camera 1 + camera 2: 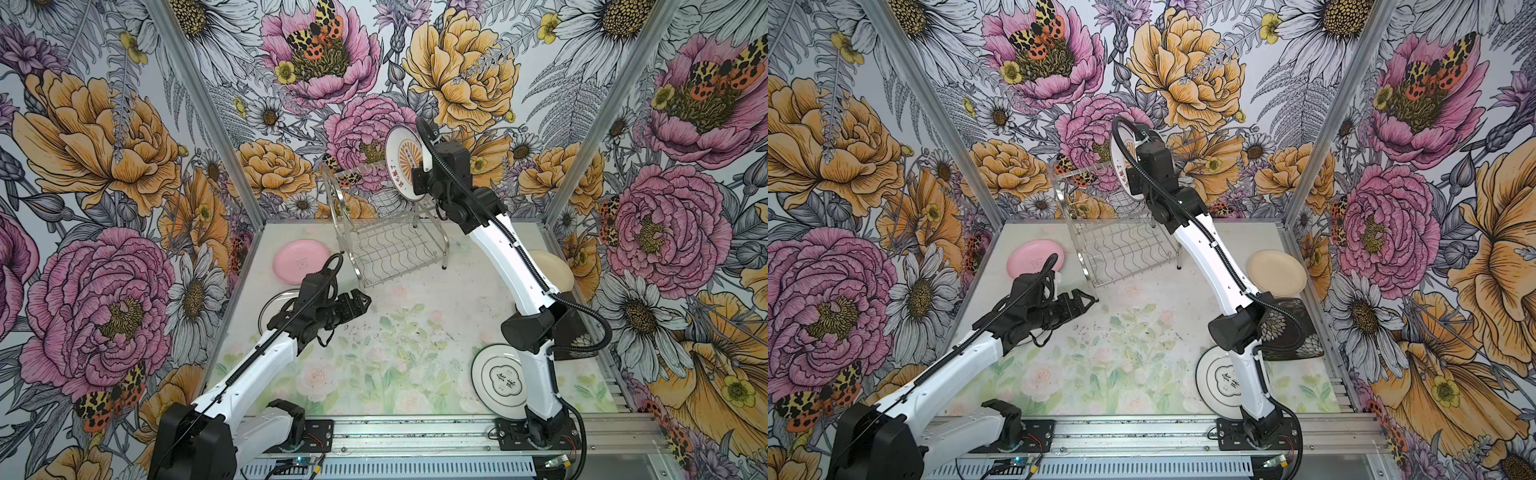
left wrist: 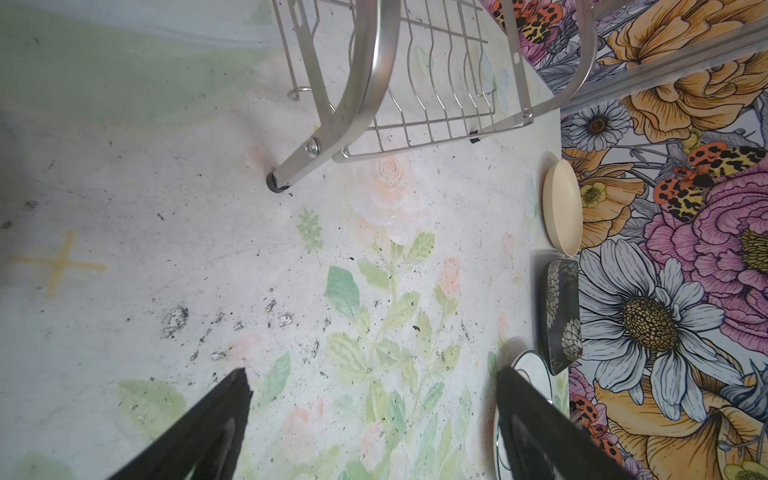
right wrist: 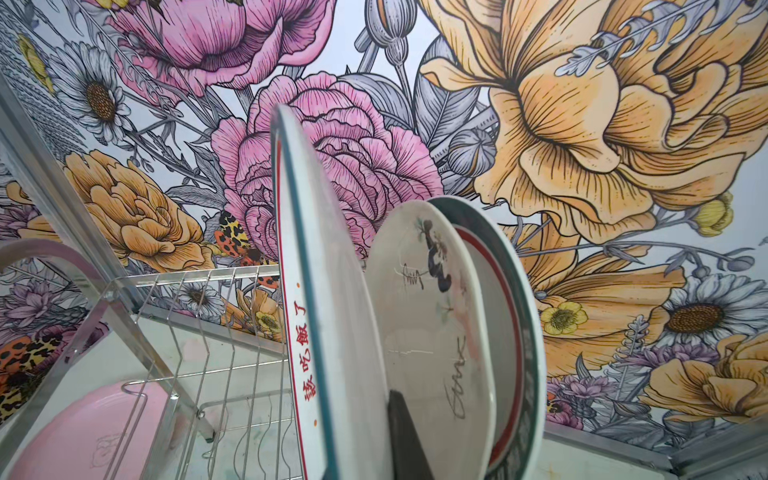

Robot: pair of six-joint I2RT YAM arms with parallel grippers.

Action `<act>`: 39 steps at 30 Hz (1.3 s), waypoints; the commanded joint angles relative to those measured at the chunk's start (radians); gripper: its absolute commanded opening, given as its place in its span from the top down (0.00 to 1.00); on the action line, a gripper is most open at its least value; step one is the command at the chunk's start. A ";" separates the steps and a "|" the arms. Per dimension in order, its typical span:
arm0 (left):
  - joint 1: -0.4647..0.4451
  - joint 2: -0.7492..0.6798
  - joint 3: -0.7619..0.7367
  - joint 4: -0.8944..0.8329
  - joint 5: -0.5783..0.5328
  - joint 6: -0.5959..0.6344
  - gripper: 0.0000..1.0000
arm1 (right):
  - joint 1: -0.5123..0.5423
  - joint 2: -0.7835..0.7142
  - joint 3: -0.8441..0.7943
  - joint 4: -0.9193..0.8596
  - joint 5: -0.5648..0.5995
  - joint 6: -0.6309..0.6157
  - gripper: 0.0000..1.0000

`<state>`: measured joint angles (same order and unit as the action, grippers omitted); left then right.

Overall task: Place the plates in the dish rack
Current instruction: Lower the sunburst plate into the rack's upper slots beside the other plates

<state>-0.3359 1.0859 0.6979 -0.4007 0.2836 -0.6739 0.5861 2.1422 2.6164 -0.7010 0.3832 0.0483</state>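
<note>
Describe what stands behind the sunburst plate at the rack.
Two upright plates: a white ink-sketched plate and, behind that, a teal-rimmed plate. The sunburst plate covers their left edges.

Top views look down overhead; both wrist cameras closely share the dish rack [image 2: 365, 83].

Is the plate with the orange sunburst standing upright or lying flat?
Upright: the sunburst plate stands on edge over the dish rack, beside two other upright plates.
</note>
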 commanded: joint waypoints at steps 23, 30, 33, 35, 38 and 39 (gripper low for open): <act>0.095 0.025 0.005 -0.006 0.063 0.050 0.07 | -0.001 0.088 0.023 0.182 0.137 -0.075 1.00; 0.095 0.014 0.001 -0.007 0.065 0.049 0.06 | -0.002 0.064 -0.034 0.182 0.136 -0.068 1.00; 0.095 0.008 -0.001 -0.007 0.063 0.046 0.06 | -0.002 0.054 -0.050 0.181 0.133 -0.067 0.96; 0.095 0.002 -0.003 -0.009 0.061 0.046 0.06 | -0.001 0.047 -0.060 0.182 0.133 -0.067 0.89; 0.094 -0.011 -0.004 -0.014 0.055 0.043 0.06 | 0.001 0.028 -0.077 0.182 0.131 -0.068 0.80; 0.092 -0.015 -0.005 -0.017 0.052 0.043 0.06 | 0.000 0.022 -0.082 0.181 0.128 -0.069 0.77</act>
<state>-0.2504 1.0996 0.6979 -0.4080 0.3298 -0.6464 0.5861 2.2242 2.5465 -0.5522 0.5045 -0.0162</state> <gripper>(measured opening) 0.939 0.217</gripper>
